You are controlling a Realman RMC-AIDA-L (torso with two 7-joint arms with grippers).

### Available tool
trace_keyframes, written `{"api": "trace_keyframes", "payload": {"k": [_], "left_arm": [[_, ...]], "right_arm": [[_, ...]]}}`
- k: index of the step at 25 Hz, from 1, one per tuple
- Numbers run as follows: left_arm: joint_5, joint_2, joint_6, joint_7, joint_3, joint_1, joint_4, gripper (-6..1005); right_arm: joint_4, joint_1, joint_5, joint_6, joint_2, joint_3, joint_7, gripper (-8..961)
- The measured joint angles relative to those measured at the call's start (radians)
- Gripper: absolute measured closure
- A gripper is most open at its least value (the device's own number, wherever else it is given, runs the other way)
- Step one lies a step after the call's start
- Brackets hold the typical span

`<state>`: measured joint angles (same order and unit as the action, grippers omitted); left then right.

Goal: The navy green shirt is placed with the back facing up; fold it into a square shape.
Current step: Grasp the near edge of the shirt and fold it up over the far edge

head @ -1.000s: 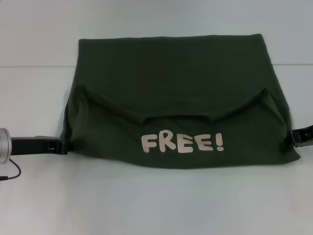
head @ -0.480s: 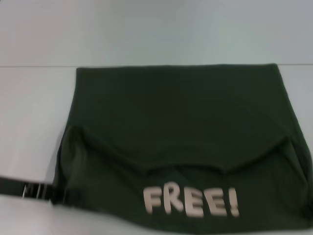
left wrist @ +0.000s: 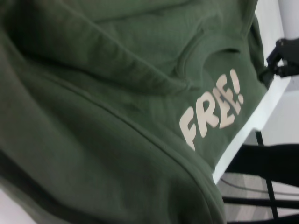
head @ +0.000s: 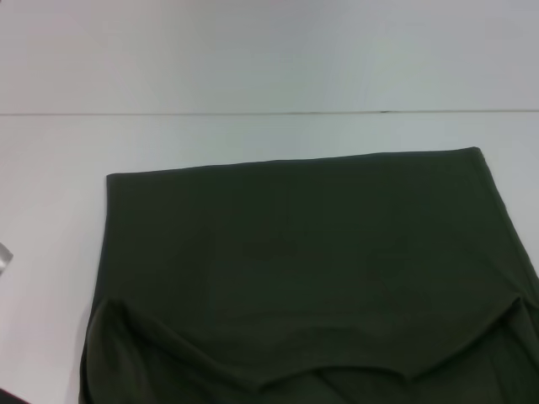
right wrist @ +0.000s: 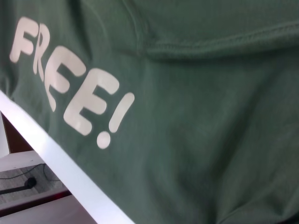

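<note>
The navy green shirt (head: 312, 269) lies flat on the white table (head: 253, 135), its folded-over upper layer reaching past the near limit of the head view. Its pale "FREE!" lettering (left wrist: 212, 109) shows in both wrist views (right wrist: 70, 88), close to the table's near edge. In the left wrist view the black right gripper (left wrist: 279, 59) sits at the shirt's far side edge, touching the cloth. The left gripper shows in no view.
The table's white near edge (right wrist: 60, 163) runs just beside the lettering, with floor and cables below it. A seam line (head: 269, 112) crosses the table behind the shirt. A small grey object (head: 4, 257) sits at the left border.
The shirt has slid toward the robot, its far edge now well nearer than the table seam. The lettering and both grippers have dropped out of the head view.
</note>
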<state>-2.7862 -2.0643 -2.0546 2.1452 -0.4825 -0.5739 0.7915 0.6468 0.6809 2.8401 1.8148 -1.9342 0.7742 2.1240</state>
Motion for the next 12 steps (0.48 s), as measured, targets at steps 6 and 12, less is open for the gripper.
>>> {"api": "trace_keyframes", "payload": {"k": [6, 12], "left_arm": [[0.025, -0.001, 0.006, 0.006, 0.02, -0.006, -0.004, 954], [0.088, 0.03, 0.009, 0.044, 0.134, -0.044, -0.017, 954]], "right_arm": [[0.001, 0.005, -0.008, -0.012, -0.002, -0.047, -0.003, 891], [0.001, 0.025, -0.019, -0.009, 0.023, -0.249, 0.006, 886]]}}
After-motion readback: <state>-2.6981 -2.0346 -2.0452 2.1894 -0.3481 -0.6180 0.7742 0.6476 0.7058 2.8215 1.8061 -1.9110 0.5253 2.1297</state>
